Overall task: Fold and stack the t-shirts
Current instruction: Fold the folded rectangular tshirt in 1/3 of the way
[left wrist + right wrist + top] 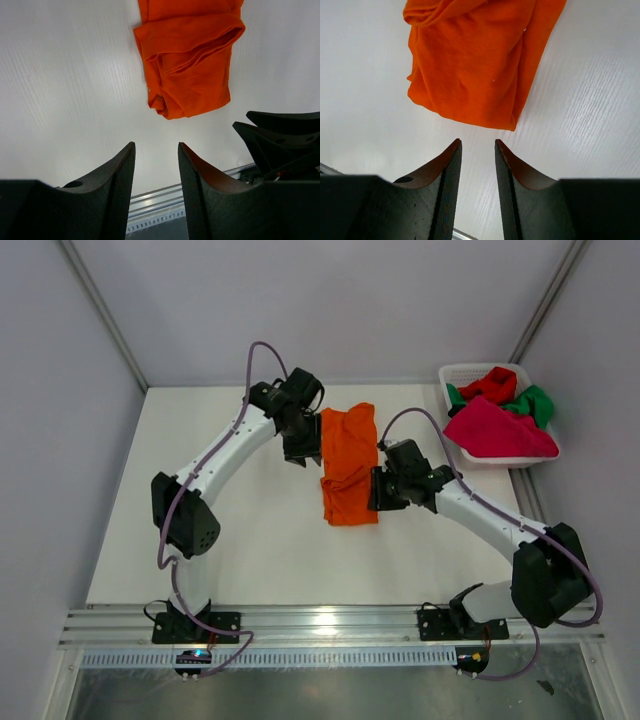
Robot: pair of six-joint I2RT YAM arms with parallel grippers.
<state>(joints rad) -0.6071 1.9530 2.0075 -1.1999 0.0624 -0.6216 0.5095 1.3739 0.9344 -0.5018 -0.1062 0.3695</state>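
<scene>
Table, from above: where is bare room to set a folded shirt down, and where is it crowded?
Free: the near strip of table between the orange t-shirt and the front rail; the far-left corner beyond the left arm. Crowded: around the shirt, flanked by the left end effector and right end effector; the far-right corner holds the basket.

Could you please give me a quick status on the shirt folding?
Left gripper open, empty; right gripper likewise. Orange t-shirt lies loosely folded between them, not held. Nothing in the way.
</scene>
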